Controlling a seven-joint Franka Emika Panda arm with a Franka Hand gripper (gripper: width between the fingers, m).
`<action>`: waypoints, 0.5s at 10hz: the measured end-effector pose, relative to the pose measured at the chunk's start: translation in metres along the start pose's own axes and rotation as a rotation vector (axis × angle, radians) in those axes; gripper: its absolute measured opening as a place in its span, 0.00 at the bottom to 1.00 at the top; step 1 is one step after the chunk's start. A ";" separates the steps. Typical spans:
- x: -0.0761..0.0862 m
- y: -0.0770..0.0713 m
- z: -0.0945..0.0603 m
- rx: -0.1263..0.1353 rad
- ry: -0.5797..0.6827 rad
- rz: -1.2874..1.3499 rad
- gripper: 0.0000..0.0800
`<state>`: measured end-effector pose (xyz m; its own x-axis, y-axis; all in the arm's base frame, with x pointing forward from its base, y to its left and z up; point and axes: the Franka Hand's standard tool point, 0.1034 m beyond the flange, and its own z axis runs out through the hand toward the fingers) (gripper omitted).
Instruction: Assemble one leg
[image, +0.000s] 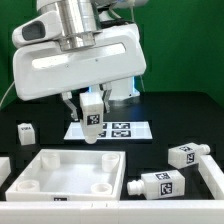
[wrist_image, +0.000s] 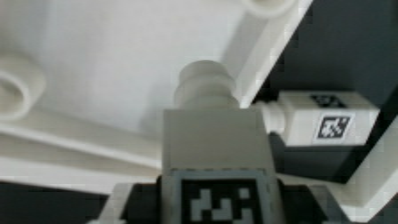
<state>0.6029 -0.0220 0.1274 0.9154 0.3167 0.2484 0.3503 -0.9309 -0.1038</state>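
I see the fingers clamped on one leg, stub down; the tabletop lies below them.

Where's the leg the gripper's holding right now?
In the exterior view the leg hangs in the gripper near centre, above the far side of the tabletop, with the marker board behind it.

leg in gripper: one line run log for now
gripper: shut on leg | leg: upright, stub down, over tabletop, not seated | spare legs: three, two at exterior view's right, one at left
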 end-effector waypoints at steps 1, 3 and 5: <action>0.004 0.005 -0.001 -0.026 0.023 -0.024 0.35; 0.002 0.006 0.000 -0.027 0.024 -0.021 0.35; -0.004 0.027 -0.003 -0.119 0.105 -0.057 0.35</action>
<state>0.6083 -0.0493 0.1263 0.8668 0.3549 0.3502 0.3694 -0.9289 0.0269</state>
